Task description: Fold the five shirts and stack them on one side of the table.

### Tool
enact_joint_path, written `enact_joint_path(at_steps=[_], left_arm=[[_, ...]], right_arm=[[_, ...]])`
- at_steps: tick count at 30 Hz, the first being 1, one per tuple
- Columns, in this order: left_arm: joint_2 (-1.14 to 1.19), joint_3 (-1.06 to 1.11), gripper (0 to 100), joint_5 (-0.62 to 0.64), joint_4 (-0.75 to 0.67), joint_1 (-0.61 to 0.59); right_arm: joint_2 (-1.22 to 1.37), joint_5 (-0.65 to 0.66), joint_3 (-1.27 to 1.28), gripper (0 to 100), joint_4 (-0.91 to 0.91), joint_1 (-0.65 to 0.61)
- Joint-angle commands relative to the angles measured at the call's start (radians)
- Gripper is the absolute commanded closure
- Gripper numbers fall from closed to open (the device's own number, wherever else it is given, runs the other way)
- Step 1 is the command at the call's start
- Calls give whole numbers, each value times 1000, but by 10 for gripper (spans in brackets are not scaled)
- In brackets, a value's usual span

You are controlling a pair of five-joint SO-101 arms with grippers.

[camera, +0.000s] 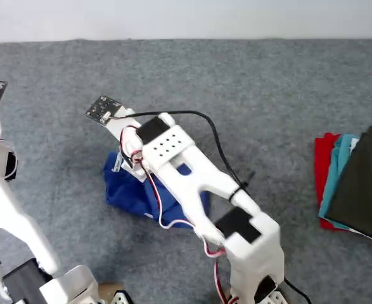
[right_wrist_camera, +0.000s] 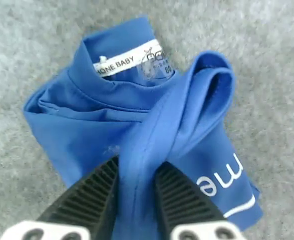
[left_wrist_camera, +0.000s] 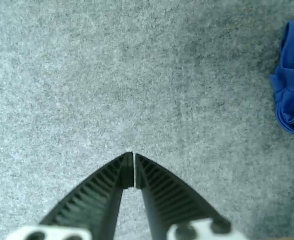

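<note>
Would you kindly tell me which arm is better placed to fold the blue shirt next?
Probably right: the right claw is shut on a raised fold of the blue shirt. The left claw is shut over the grey table, the shirt apart from it.

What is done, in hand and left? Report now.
Done: a stack of folded shirts sits at one side of the table, red, teal and dark layers showing. In hand: the right gripper is shut on a fold of the blue shirt, crumpled mid-table; the left gripper is shut on nothing. Left: finish folding it and add it to the stack.
</note>
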Motion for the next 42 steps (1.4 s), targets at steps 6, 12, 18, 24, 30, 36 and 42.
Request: enact_joint_path(at_steps=[6, 12, 18, 24, 30, 36, 42], left_arm=[[-40, -42, 986, 6, -20, 3], [-40, -42, 986, 8, -20, 3], [-41, -48, 986, 8, -21, -14], [-40, -59, 986, 8, -23, -129], [-40, -64, 986, 3, -23, -190], [-40, -64, 986, 3, -23, -224], [-40, -65, 986, 2, -23, -238]], right_arm=[[47, -3, -371, 773, 315, -42], [45, 2, -448, 897, 447, 74], [51, 34, -342, 993, 447, 188], [65, 100, -127, 990, 403, 157], [176, 100, -114, 990, 297, -13], [200, 100, -384, 990, 331, -202], [182, 100, -597, 990, 449, -150]])
